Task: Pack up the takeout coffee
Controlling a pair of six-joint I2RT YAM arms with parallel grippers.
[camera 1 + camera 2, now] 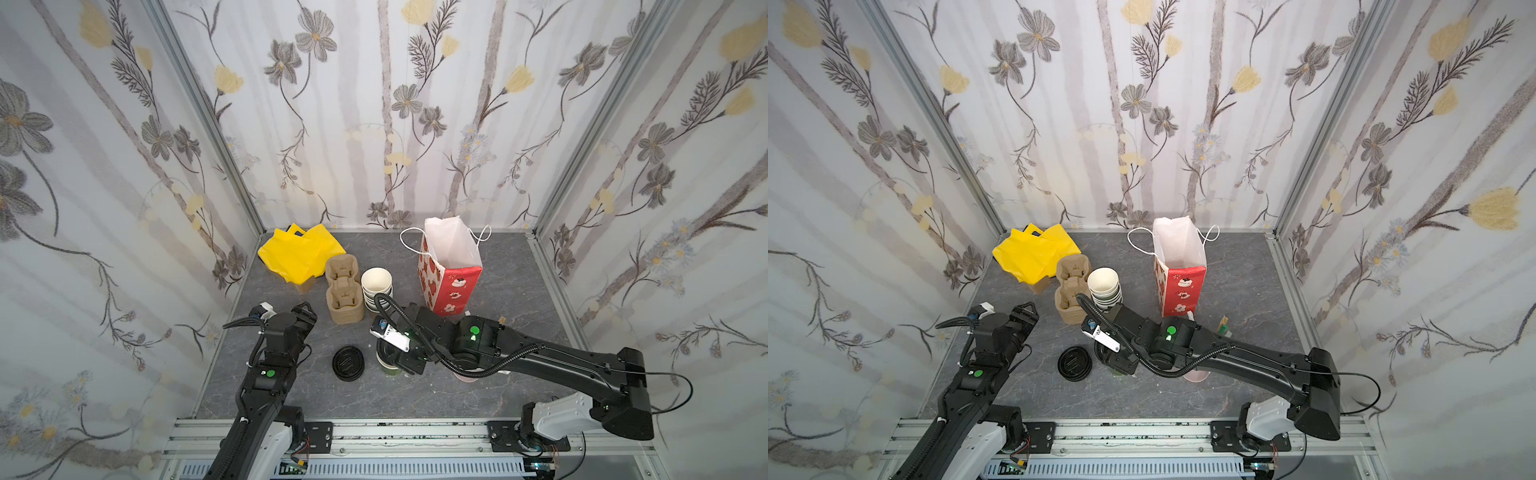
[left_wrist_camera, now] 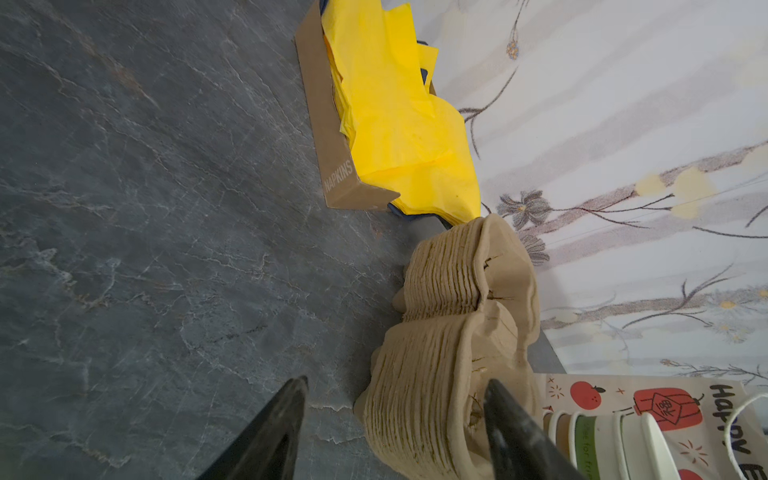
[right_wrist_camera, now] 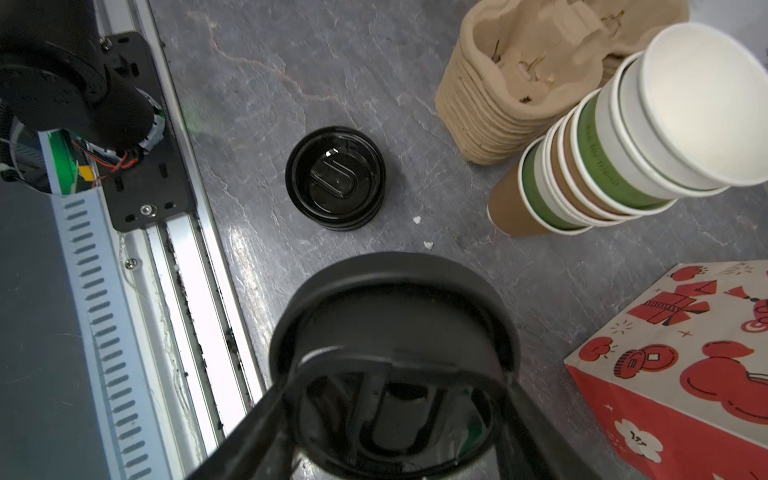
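The takeout coffee (image 3: 390,291) stands on the grey table (image 1: 415,395), low in the middle of both top views. It is just right of the pile of loose black lids (image 1: 349,363). The cup is probably light. Its paper wall is soft and would squash if squeezed hard. The shiny lid looks slippery and could pop off. I think the best hold is a gentle one around the cup just under the lid, keeping it straight up.

The right gripper (image 3: 395,390) reaches over it from the lower right, with its fingers (image 3: 253,440) pressed on both sides of the lid. The left gripper (image 2: 395,384) is spread wide, holds nothing, and points at the brown cup trays (image 2: 449,332). The red paper bag (image 1: 451,286) stands open behind.
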